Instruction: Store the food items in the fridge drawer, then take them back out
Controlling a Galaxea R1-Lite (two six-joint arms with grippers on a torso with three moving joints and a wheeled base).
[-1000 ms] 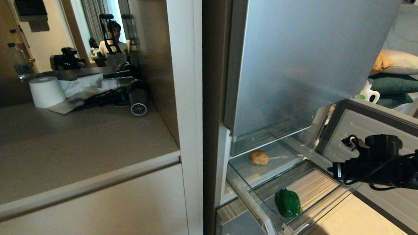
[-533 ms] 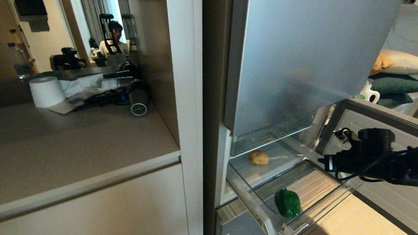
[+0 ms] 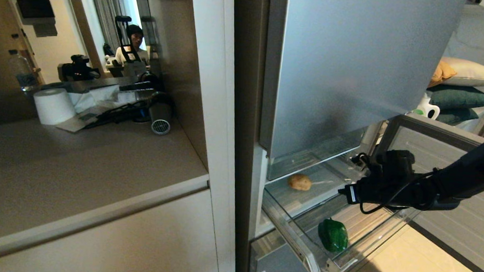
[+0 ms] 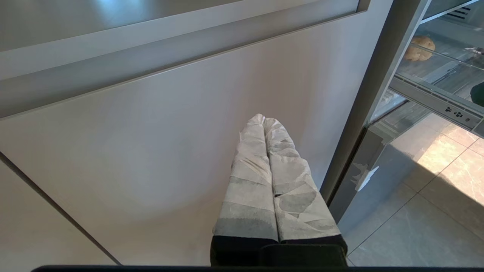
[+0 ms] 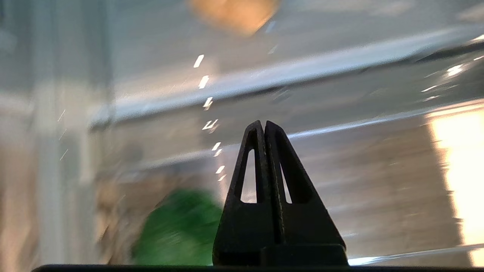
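Note:
The fridge drawer [image 3: 294,235] stands pulled out, its clear walls showing. The dark green bell pepper [image 3: 333,235] lies near its front corner. Further back, close to the fridge body, sits the tan potato [image 3: 299,182]. My right gripper [image 3: 343,192] reaches in from the right above the drawer, between the two food items, shut and empty. In the right wrist view its black fingers [image 5: 263,126] are pressed together, with the pepper [image 5: 177,230] below and the potato [image 5: 234,11] ahead. My left gripper [image 4: 264,119] is shut and parked before a beige cabinet door [image 4: 132,132].
The silver upper fridge door [image 3: 351,67] hangs over the drawer's back. A grey framed panel [image 3: 450,141] stands at the drawer's right end. Left of the fridge is a counter [image 3: 81,165] with a paper roll [image 3: 54,105] and cables. Cushions [image 3: 458,98] lie at the far right.
My right arm has swung left from the grey panel to a place over the open drawer, nearer the potato and pepper. Its fingers stay shut. The food has not moved.

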